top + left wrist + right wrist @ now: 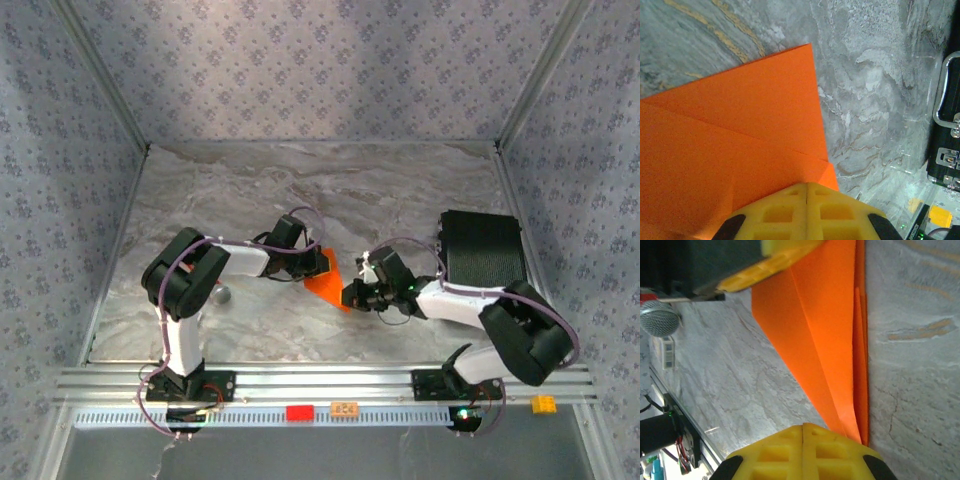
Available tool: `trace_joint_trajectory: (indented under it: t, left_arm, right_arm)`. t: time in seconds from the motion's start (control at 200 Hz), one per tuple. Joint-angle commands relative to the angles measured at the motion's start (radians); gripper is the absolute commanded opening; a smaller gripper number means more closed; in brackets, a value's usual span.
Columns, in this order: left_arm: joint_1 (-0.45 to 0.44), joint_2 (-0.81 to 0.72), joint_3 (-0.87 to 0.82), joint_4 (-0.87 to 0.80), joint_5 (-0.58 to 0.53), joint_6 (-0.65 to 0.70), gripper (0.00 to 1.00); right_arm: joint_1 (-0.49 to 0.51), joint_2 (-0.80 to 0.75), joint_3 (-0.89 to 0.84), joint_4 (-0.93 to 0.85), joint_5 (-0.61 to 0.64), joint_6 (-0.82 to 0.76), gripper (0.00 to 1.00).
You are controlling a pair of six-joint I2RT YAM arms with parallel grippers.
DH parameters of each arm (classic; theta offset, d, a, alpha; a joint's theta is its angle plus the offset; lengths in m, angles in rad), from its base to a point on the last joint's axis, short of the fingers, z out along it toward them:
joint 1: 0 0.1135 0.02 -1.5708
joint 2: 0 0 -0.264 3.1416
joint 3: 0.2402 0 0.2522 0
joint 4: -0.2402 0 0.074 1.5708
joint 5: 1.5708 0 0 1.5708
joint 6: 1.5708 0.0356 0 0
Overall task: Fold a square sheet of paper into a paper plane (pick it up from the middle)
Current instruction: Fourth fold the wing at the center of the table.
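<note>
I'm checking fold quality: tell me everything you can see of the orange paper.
The orange paper is a thin, bright, matte sheet already folded into a tapering, pointed shape with straight creases and overlapping layers. It lies on the grey marbled table, between the two arms. The closed left tool meets its wider end and the closed right tool its narrow tip. Whether they pinch it or just press it cannot be told.
</note>
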Motion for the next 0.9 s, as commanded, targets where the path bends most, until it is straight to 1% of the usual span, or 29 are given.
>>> trace_joint_trajectory:
  t: [0.0,0.205,0.355,0.455,0.615,0.695,0.77,0.894]
  left_arm:
    - [0.008,0.043,-0.021,-0.056,-0.065,0.009,0.04]
    - [0.01,0.042,-0.019,-0.057,-0.065,0.012,0.04]
    - [0.009,0.039,-0.02,-0.057,-0.067,0.012,0.04]
    - [0.01,0.04,-0.02,-0.054,-0.062,0.012,0.04]
    - [0.008,0.036,-0.023,-0.052,-0.063,0.012,0.04]
    - [0.01,0.034,-0.023,-0.054,-0.06,0.012,0.04]
    - [0.009,0.032,-0.026,-0.051,-0.063,0.012,0.04]
    - [0.009,0.033,-0.026,-0.051,-0.062,0.01,0.04]
  right_arm:
    - [0.004,0.051,-0.001,0.017,-0.017,0.014,0.05]
    - [0.001,0.043,-0.098,0.038,-0.005,0.029,0.04]
    - [0.0,-0.016,-0.173,0.037,0.012,0.048,0.04]
    - [-0.01,-0.065,-0.19,0.018,0.003,0.05,0.04]
    - [-0.015,-0.181,-0.126,-0.063,0.01,0.04,0.04]
    - [-0.017,-0.21,-0.079,-0.091,0.012,0.02,0.05]
    - [-0.022,-0.195,-0.038,-0.106,0.023,0.006,0.05]
    - [-0.032,-0.097,0.018,-0.065,0.014,0.007,0.05]
